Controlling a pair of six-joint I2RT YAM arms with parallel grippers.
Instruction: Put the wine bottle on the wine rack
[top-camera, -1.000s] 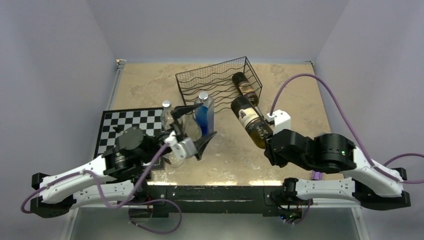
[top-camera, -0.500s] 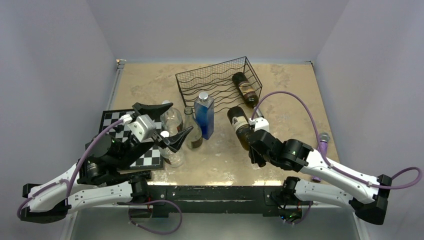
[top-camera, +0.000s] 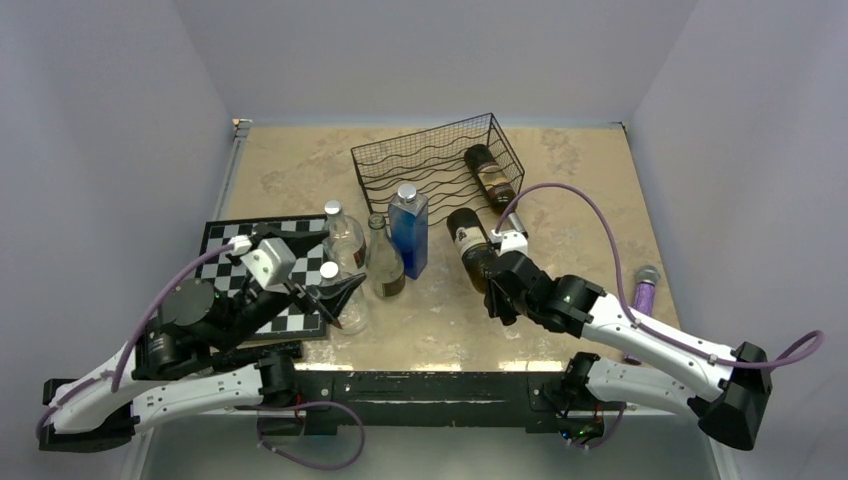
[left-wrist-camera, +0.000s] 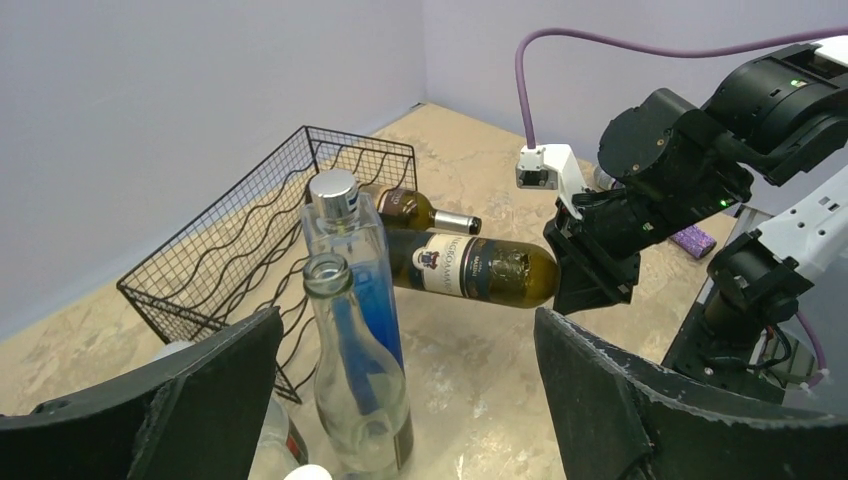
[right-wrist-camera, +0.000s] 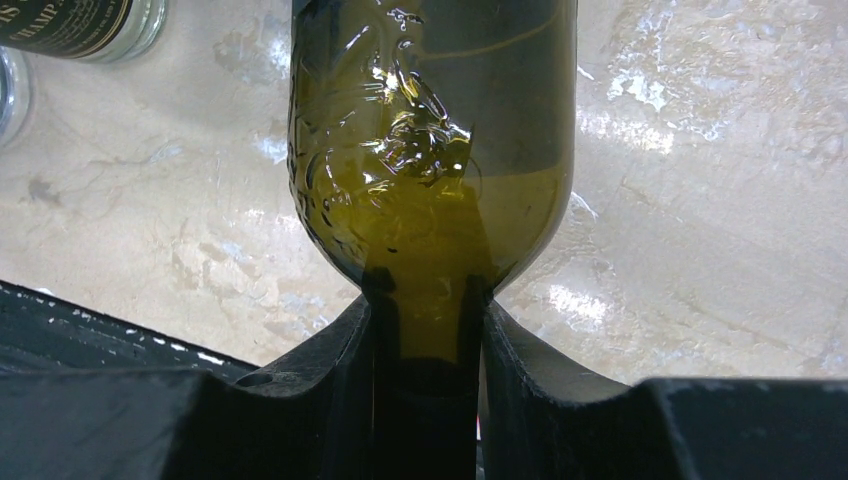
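right gripper is clamped tight on the neck of the wine bottle; the bottle sticks straight out ahead of the fingers, lying flat in the air, fat end first; wine rack is just past that fat end, not touching as far as I can tell; another dark bottle already lies in the rack, ahead and a bit right of the hand; compared to a second ago the arm has swung left and stretched out, so the bottle sits further left; left gripper is spread wide, holding nothing, and has pulled back from the blue bottle over the chessboard
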